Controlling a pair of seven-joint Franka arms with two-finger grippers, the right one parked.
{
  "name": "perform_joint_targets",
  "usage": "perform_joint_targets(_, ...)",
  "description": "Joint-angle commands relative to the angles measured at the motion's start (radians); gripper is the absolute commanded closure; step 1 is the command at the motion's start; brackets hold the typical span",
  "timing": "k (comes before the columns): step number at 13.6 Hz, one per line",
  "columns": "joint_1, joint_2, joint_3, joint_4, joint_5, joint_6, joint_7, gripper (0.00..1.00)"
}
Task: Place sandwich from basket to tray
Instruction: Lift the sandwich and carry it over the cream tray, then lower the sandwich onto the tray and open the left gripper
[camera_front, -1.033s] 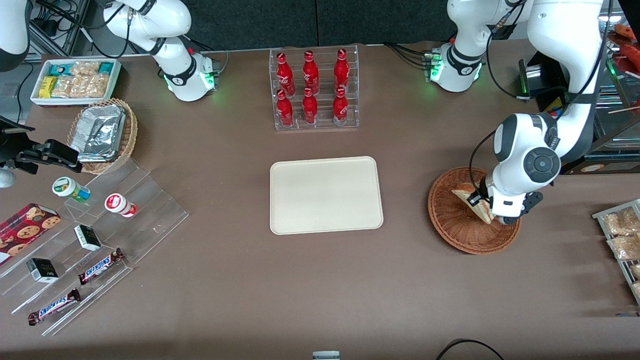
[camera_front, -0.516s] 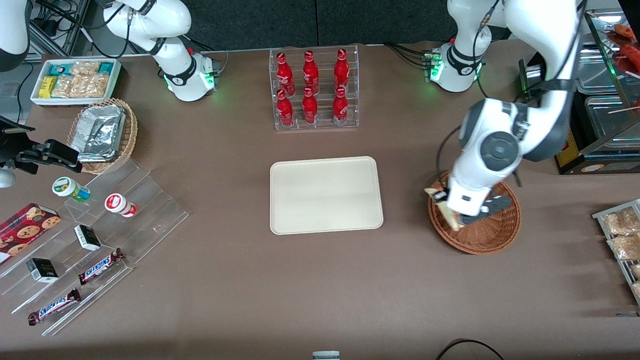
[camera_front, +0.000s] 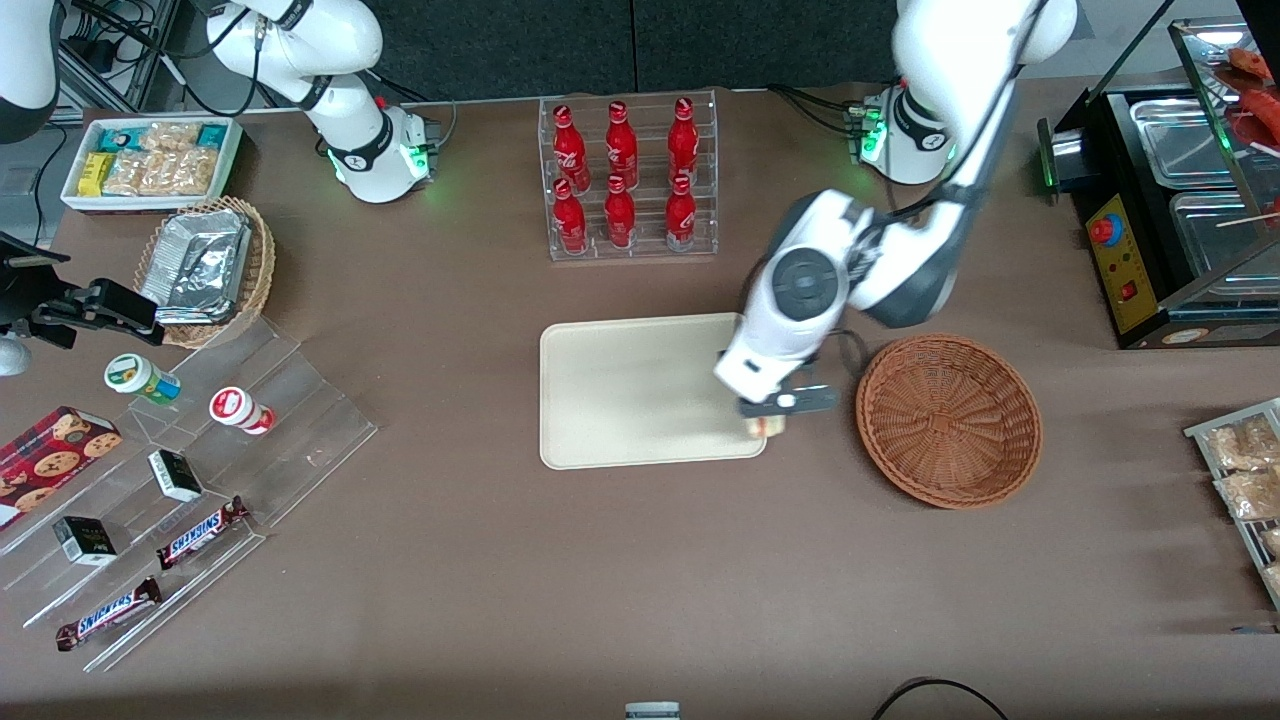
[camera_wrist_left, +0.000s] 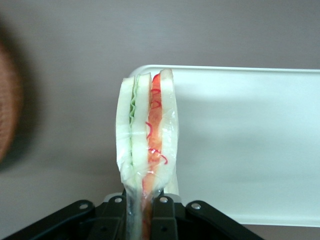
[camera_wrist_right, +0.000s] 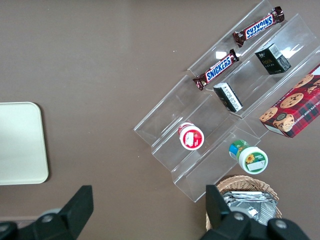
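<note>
While mostly hidden in front view, sandwich (camera_wrist_left: 147, 135) pinched by gripper (camera_wrist_left: 145, 207) fingers.

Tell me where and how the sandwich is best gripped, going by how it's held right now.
Judging by this hold, grip across the flat bread faces. The gripper is shut on the sandwich, pads on its two broad sides, coming from above, filling edge showing between. The wedge is thin and soft, so light pressure on the flat faces probably suits it. It hangs over the tray corner nearest the basket.
</note>
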Motion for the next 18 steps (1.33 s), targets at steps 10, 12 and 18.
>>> perform_joint_targets(10, -0.187, 0.236, 0.012, 0.209, -0.011, 0.04, -0.03, 1.0)
perform_joint_targets(12, -0.196, 0.247, 0.012, 0.208, -0.009, 0.064, -0.05, 1.0)
perform_joint_targets(18, -0.208, 0.271, 0.014, 0.206, -0.002, 0.098, -0.073, 0.69)
